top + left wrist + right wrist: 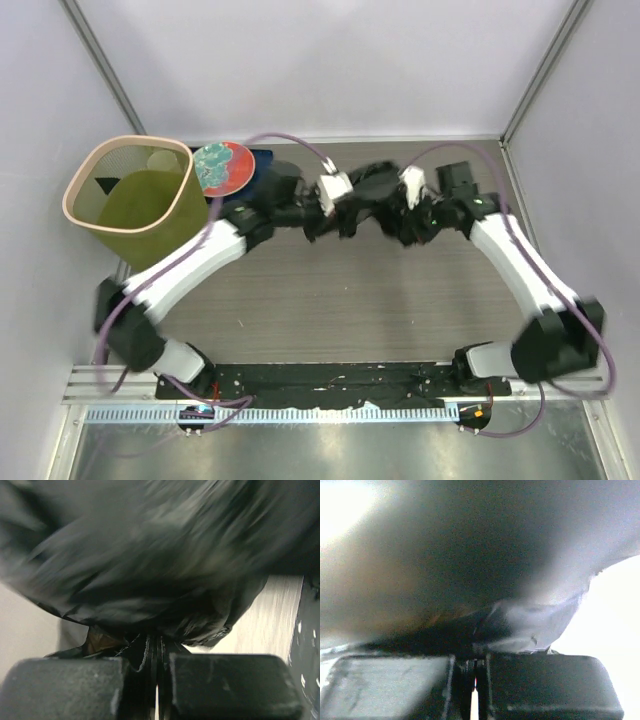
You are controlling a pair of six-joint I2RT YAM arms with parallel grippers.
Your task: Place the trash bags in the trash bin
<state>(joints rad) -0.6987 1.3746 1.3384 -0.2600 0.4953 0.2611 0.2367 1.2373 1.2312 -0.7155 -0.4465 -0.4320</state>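
The trash bag (375,200) is thin black plastic film, glossy and heavily wrinkled, with a grey sheen along its folds. The trash bin (150,235) is smooth olive-green see-through plastic with a pale satin rim. The table (350,300) shows a matt grey-brown wood grain. The left gripper (157,680) has matt black, finely grainy finger pads (60,690). The left arm (190,265) has a smooth white plastic shell, and the near ledge (330,450) is brushed metal

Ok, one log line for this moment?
left gripper: shut on trash bag | right gripper: shut on trash bag | trash bin: far left, bag outside
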